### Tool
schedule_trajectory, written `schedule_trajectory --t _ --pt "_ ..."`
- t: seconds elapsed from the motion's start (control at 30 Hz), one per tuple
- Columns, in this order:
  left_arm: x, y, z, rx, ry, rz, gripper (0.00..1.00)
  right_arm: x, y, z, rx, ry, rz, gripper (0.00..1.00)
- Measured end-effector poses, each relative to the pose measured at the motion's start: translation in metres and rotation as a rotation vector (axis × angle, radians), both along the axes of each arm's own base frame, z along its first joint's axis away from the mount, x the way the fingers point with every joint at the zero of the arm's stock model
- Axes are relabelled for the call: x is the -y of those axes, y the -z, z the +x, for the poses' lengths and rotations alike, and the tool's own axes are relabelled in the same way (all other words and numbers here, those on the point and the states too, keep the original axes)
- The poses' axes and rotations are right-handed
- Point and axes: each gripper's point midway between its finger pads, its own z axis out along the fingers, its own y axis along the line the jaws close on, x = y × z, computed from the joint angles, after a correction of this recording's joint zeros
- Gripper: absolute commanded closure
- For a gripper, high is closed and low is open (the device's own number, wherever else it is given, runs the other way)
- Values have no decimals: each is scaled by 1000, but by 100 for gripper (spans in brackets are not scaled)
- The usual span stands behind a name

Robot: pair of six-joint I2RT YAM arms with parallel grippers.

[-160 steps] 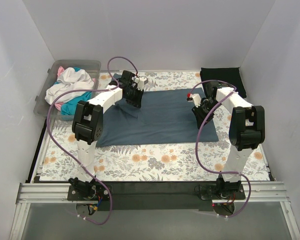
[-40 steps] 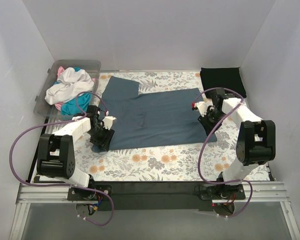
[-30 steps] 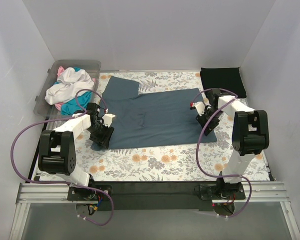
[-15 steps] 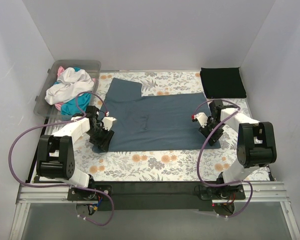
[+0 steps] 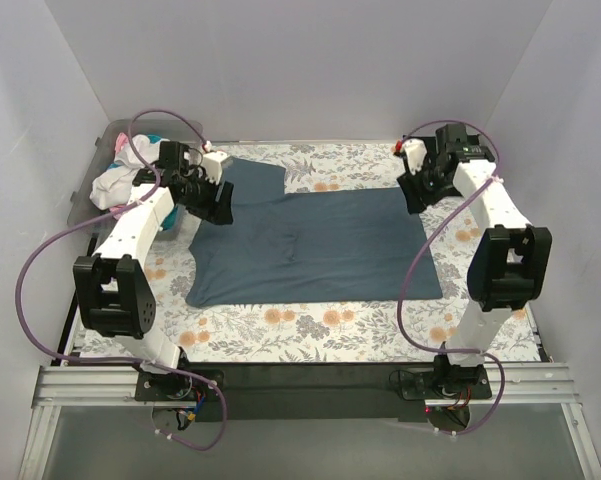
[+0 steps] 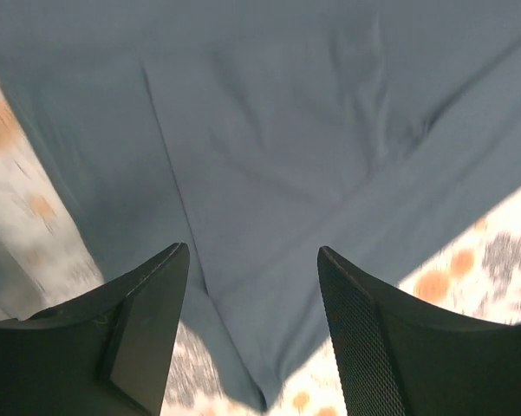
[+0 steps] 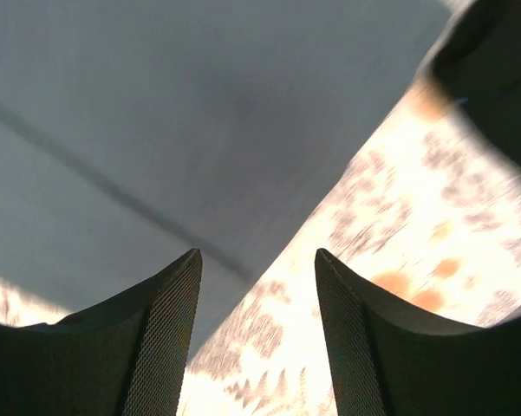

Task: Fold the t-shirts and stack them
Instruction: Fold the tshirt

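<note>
A large slate blue-grey t-shirt (image 5: 310, 240) lies spread flat on the floral table cloth (image 5: 320, 325). My left gripper (image 5: 218, 207) hovers open over the shirt's far left part by the sleeve. In the left wrist view the cloth (image 6: 286, 130) fills the frame under the open gripper (image 6: 252, 250), with nothing between the fingers. My right gripper (image 5: 417, 193) hovers open above the shirt's far right corner. In the right wrist view that gripper (image 7: 257, 253) is empty over the shirt's edge (image 7: 156, 130), and a black shirt (image 7: 494, 61) shows at the top right.
A clear plastic bin (image 5: 108, 135) stands at the far left, holding a bundle of white (image 5: 115, 182), teal and pink shirts. White walls close in the table on three sides. My right arm covers the far right corner in the top view.
Both grippers have let go of the shirt's near corners, opened, and swung up to its far corners. The blue-grey shirt now lies flatter and reaches nearer to me.
</note>
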Motion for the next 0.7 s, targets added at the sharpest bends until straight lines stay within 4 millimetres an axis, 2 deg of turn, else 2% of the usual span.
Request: schedule_trajectory --t 0.07,0.13,0.23,0.3,0.4,0.5,0.7 --pt "5 -12 22 44 -18 -35 39 -4 -15 33 55 34 36 44" --pt "10 -16 42 66 -45 -70 39 -7 -17 59 82 67 63 47" --pt "16 -15 63 62 -78 -112 39 -10 -2 91 71 131 90 48" --pt "19 -10 71 50 -92 -130 39 -10 17 107 53 169 94 48" --pt "20 1 75 21 -114 -140 39 -7 44 122 25 223 83 48" --pt "20 3 76 20 -122 -145 39 -3 64 129 9 264 67 49" --pt "20 7 78 23 -129 -146 39 5 83 145 33 328 37 48"
